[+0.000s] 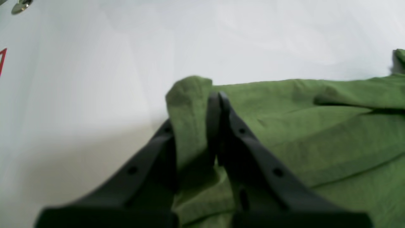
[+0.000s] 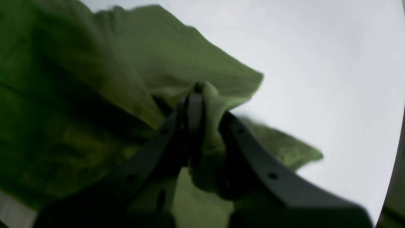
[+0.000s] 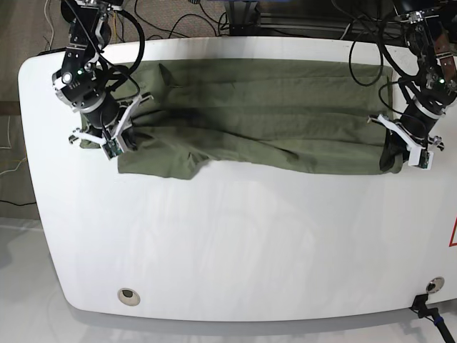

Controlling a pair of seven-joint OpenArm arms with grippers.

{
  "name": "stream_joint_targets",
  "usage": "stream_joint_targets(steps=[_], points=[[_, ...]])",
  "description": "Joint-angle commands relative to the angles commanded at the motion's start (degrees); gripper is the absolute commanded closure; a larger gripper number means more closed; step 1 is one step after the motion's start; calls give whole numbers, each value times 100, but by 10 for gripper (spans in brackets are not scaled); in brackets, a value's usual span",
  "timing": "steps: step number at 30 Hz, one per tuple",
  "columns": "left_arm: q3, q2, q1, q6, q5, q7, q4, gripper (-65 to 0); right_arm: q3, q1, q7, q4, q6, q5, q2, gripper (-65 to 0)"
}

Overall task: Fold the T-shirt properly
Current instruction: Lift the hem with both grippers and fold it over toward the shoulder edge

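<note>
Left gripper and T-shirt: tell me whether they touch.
Touching. In the left wrist view the left gripper pinches a raised fold of the T-shirt between its fingers.

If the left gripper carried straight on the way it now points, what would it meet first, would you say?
The left gripper already pinches a fold of the olive-green cotton T-shirt; beyond that fold lies bare white table, probably met next, though depth is unclear.

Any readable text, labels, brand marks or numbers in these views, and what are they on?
No readable text in any view.
T-shirt: plain, no print or label showing.
Red outline mark at the table edge: cut off by the frame, no characters legible.
</note>
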Motion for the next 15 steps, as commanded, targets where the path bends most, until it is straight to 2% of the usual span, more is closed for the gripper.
stream_joint_targets(steps=[1, 2, 5, 10, 15], points=[[-9, 0, 35, 0, 0, 0, 18, 0, 114, -62, 0, 9, 44, 0, 0, 0], [-9, 0, 88, 0, 0, 0, 18, 0, 237, -105, 0, 9, 158, 0, 0, 0], [-246, -9, 264, -26, 0, -9, 26, 0, 651, -176, -35, 9, 180, -26, 0, 0], [-615, 18, 484, -730, 0, 0, 26, 0, 800, -536, -35, 0, 180, -26, 0, 0], [-642, 26, 721, -804, 9, 9, 18, 0, 791, -774, -35, -26, 180, 9, -35, 0]])
